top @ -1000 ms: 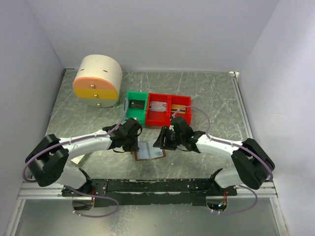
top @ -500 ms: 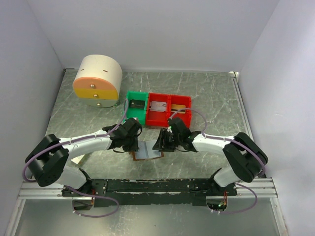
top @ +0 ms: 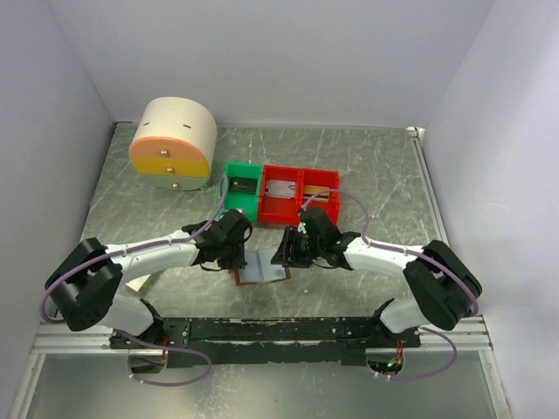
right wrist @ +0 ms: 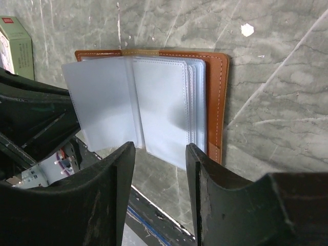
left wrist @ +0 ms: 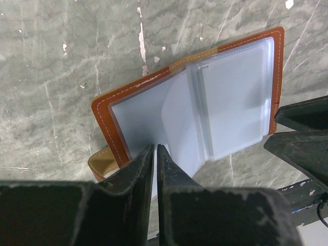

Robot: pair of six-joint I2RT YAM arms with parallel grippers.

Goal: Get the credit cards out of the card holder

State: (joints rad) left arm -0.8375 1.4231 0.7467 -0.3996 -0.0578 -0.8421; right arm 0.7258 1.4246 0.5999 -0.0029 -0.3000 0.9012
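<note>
Right, the card holder (top: 262,268) lies open and flat on the table (top: 384,166), close to the near edge, between the two grippers. The brown stitched cover is down and the pale-blue sleeves face up. The wrist views (left wrist: 205,102) (right wrist: 154,92) show one loose sleeve on one side and a stack of several on the other. The sleeves are frosted, so I can't tell what's inside them. A small brown tab (left wrist: 100,163) sticks out of the cover edge just beside the left fingers.

The left gripper (top: 243,256) has its jaws almost together, with only a thin slit between them. They are pinched on the left side of the holder where the single sleeve meets the cover (left wrist: 155,148).

The right gripper (top: 285,253) has its jaws apart. They are at the right side of the stacked sleeves (right wrist: 159,147) with a gap on both sides, so nothing is clamped. Its dark fingers also show at the right edge of the left wrist view.

A small white-and-red box (right wrist: 15,43) sits on the table to the left of the holder. Further back there is a green bin (top: 242,188) touching two red bins (top: 301,194) in a row, each with something small in it. A cream rounded drawer unit (top: 173,140) stands in the far-left corner, well apart.
</note>
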